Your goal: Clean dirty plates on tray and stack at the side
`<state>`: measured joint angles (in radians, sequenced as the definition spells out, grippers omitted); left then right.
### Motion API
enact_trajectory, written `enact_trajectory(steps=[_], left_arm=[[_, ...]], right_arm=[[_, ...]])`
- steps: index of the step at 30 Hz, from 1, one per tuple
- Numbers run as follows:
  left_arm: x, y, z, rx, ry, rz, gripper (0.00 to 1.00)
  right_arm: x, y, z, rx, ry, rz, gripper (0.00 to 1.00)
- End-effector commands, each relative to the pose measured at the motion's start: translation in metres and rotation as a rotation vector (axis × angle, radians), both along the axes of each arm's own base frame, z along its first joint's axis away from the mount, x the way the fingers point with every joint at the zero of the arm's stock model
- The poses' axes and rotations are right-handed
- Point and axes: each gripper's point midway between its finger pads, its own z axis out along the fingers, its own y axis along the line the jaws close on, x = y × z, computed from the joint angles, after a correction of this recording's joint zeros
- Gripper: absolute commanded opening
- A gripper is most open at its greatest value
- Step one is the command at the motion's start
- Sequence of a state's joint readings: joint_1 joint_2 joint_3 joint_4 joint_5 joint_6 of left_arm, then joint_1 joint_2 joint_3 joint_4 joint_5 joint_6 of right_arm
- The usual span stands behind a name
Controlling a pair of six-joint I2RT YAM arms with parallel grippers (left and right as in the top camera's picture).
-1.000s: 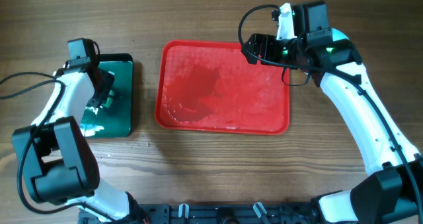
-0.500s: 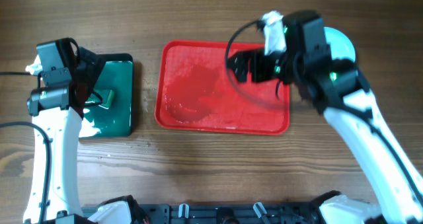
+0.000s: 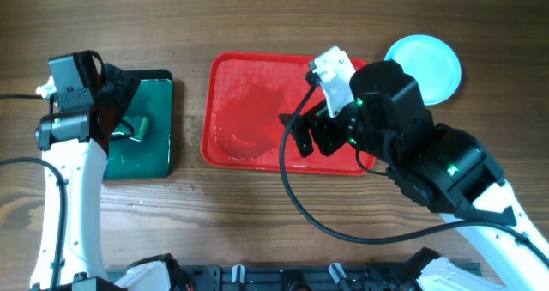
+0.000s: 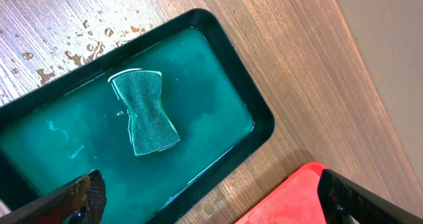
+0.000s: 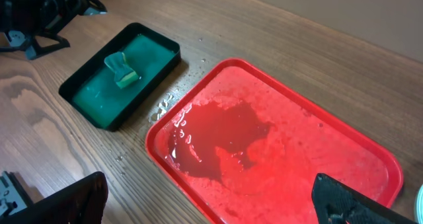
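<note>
A: overhead?
B: The red tray (image 3: pixel 249 93) sits mid-surface (image 3: pixel 257 214), floor wet. The turquoise plate (image 3: pixel 425 68) lies flat on the wood off the tray's 2 o'clock corner; can't tell if more plates are under it. The dark green tray (image 3: pixel 159 154) is at 9 o'clock, apart from the red one, with a sponge (image 3: pixel 137 128) in it. The right arm (image 3: pixel 446 166) hangs over the red tray's middle. The left arm (image 3: pixel 64 179) is at the green tray's 9 o'clock side.
A: left wrist?
B: The left pincer (image 4: pixel 210 184) is spread wide, gripping nothing. The green tray holds teal water and the sponge, pinched at the waist. There are droplets (image 4: pixel 86 36) on the wood at 10 o'clock and a red tray corner at 5.
A: right wrist?
B: The right pincer (image 5: pixel 208 184) is wide too, gripping nothing, above the red tray. There's a puddle (image 5: pixel 218 135) on the tray floor and the green tray at 10 o'clock.
</note>
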<state>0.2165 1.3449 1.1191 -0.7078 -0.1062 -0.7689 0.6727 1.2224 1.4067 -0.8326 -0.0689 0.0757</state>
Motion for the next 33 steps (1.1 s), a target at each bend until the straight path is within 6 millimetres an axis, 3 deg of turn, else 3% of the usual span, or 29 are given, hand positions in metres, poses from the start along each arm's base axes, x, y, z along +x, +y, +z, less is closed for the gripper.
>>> enact_trajectory(steps=[1, 13, 33], left_arm=[[0.0, 0.001, -0.002, -0.002, 0.006, -0.003, 1.0], [0.0, 0.001, -0.002, -0.002, 0.006, -0.003, 1.0], [0.0, 0.001, -0.002, -0.002, 0.006, -0.003, 1.0]], right_arm=[[0.004, -0.001, -0.008, -0.035, -0.002, -0.001, 1.0], [-0.005, -0.007, -0.03, -0.101, 0.082, 0.0, 1.0], [0.002, -0.015, -0.029, -0.166, 0.017, 0.037, 1.0]])
